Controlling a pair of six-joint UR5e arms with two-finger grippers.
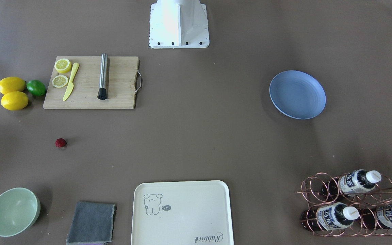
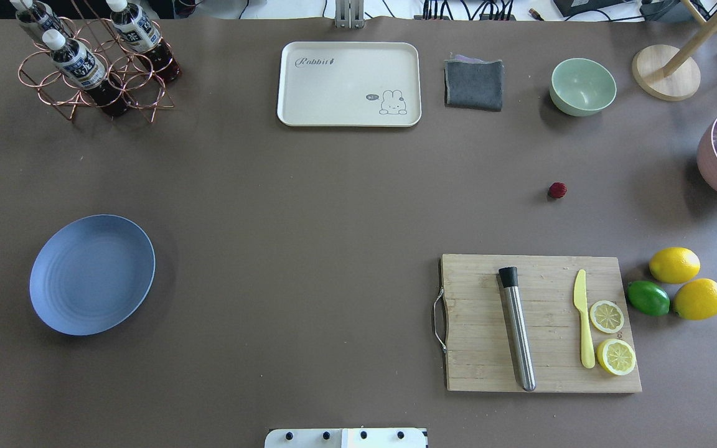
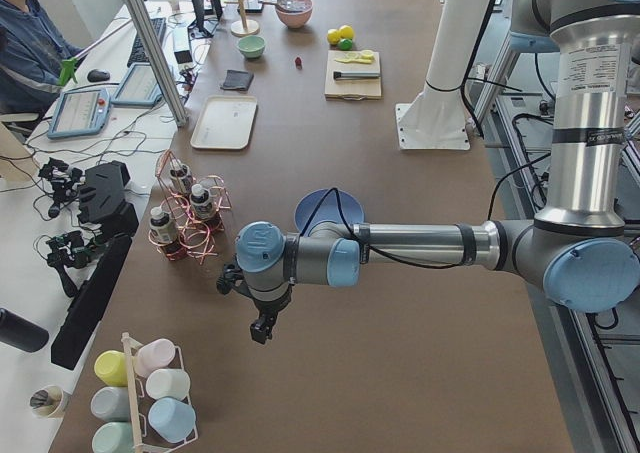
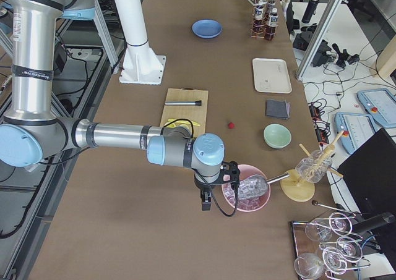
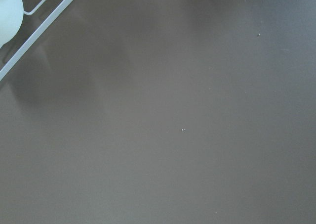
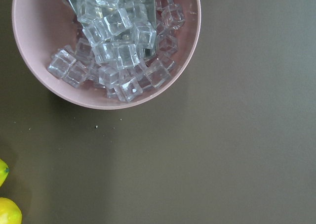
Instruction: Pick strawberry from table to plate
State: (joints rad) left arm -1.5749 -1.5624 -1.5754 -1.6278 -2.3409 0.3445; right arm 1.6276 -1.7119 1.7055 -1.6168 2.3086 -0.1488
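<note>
The small dark red strawberry point(image 2: 557, 190) lies alone on the brown table point(image 2: 309, 205), between the green bowl and the cutting board; it also shows as the strawberry point(image 1: 60, 143). The light blue plate point(image 2: 92, 274) sits bare on the far side of the table, also seen as the plate point(image 1: 297, 94). Neither gripper appears in the overhead or front views. My left gripper point(image 3: 262, 328) hangs past the plate near the table's left end. My right gripper point(image 4: 205, 203) hovers beside a pink bowl of ice. Whether either is open or shut, I cannot tell.
A wooden cutting board point(image 2: 539, 323) carries a steel muddler, a yellow knife and lemon slices. Two lemons and a lime point(image 2: 648, 298) lie beside it. A cream tray point(image 2: 349, 84), grey cloth point(image 2: 473, 84), green bowl point(image 2: 582, 86), bottle rack point(image 2: 94, 68) and pink ice bowl point(image 6: 106, 41) ring the table.
</note>
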